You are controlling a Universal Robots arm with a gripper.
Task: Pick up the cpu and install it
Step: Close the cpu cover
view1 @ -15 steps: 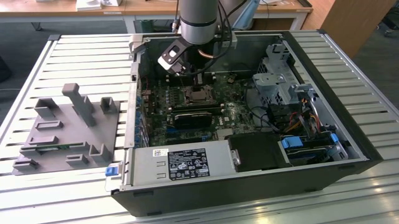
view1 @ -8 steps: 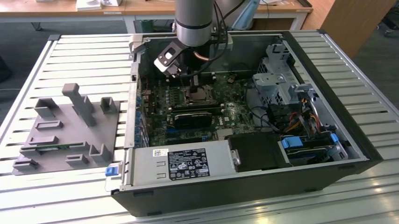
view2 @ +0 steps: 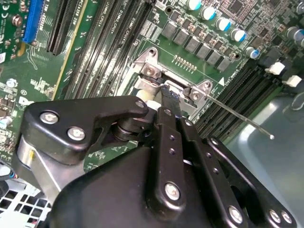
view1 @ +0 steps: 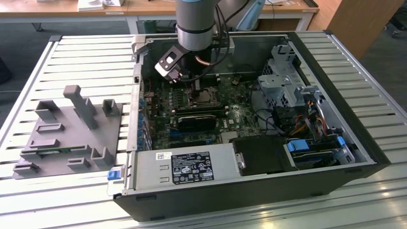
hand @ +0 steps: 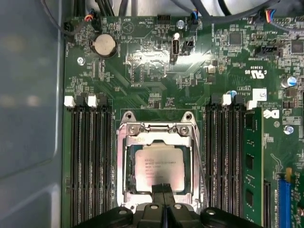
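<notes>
Tool (hand: 164, 190) sits low over the motherboard (hand: 156, 71), fingers pressed together to a narrow slit w/ nothing between them, as the first wrist view shows. In the second wrist view the fingertips (view2: 170, 102) come down as one thin dark blade right at the socket edge. Tool holds nothing.

Cpu (hand: 159, 166) lies directly under/just ahead of the tool tips: flat, silver top up, already sitting inside the metal socket frame (hand: 156, 130). Tips hover at or on the cpu's near edge; can't tell if there's actual contact. Cpu is square, so no real long axis; its sides run parallel to the frame and to the memory slots (hand: 90, 156) flanking it on both sides. My read: placement looks done, chip squared up in the socket. Thin retention lever (view2: 237, 114) sticks out slanted from the socket corner, so the socket doesn't look latched.

Outward: one green memory stick (hand: 251, 161) is seated in a slot on one side of the socket, coin battery (hand: 103, 45) further up the board. In the exterior view the arm (view1: 194, 24) reaches down into the open pc case (view1: 356, 157), which lies on its side on the slatted bench (view1: 83, 57); grey plastic fixture (view1: 70, 133) sits well apart from the case, toward the exterior view's left.

Writing: faint print on the cpu lid, white silkscreen marks on the board, label on the power supply (view1: 184, 167). Not reading any off.
</notes>
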